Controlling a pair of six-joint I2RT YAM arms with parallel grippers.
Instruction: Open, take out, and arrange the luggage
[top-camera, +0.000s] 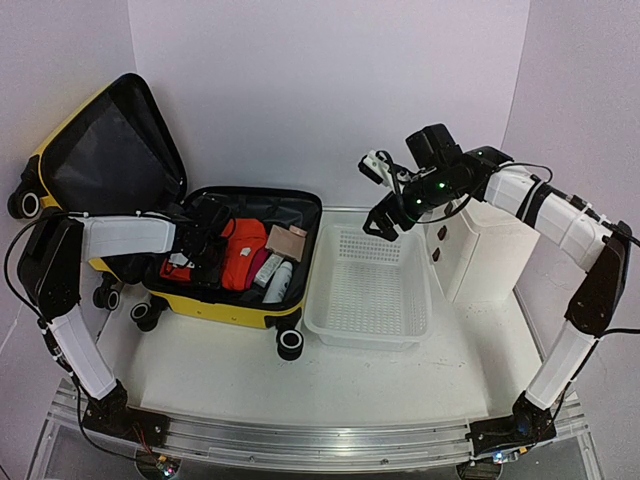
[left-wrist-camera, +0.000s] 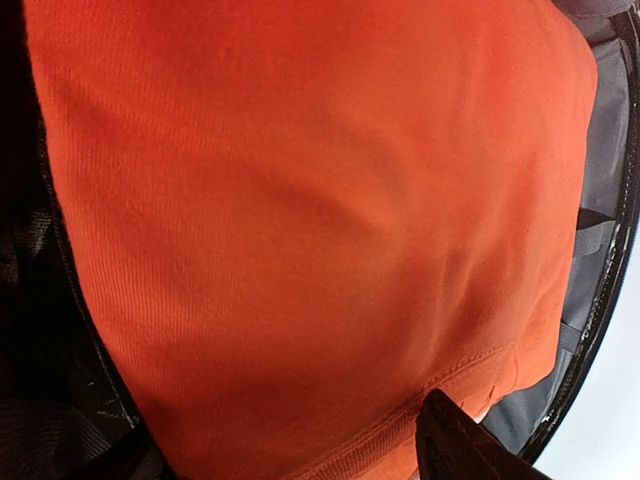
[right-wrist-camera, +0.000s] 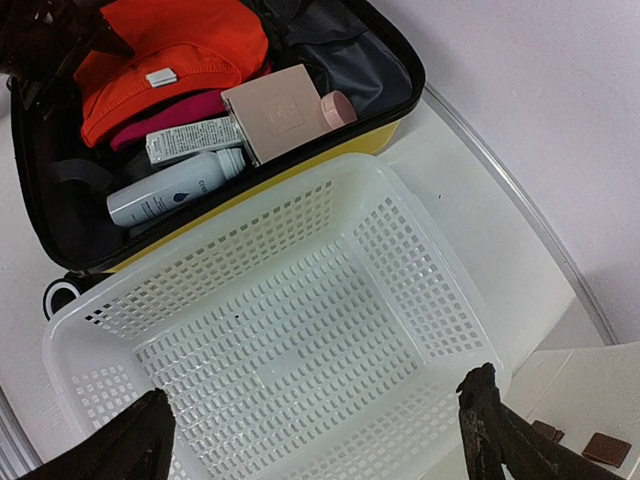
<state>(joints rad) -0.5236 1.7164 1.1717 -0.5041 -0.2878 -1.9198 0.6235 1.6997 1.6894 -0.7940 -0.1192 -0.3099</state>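
The yellow luggage (top-camera: 215, 305) lies open at the left, its dark-lined lid (top-camera: 110, 150) standing up. It also shows in the right wrist view (right-wrist-camera: 390, 135). Inside are an orange garment (top-camera: 243, 255), a beige box (right-wrist-camera: 280, 110), a white bottle (right-wrist-camera: 170, 190) and a small white box (right-wrist-camera: 195, 140). My left gripper (top-camera: 210, 245) is down in the luggage against the orange garment (left-wrist-camera: 300, 200); one fingertip (left-wrist-camera: 455, 445) shows far to the right, so the jaws stand apart. My right gripper (right-wrist-camera: 312, 420) is open and empty above the white basket (right-wrist-camera: 300, 330).
The white perforated basket (top-camera: 415, 330) sits right of the luggage, with nothing in it. A white drawer cabinet (top-camera: 480, 250) stands at the far right. A pink item (right-wrist-camera: 170, 110) lies under the orange garment. White walls close off the back and sides.
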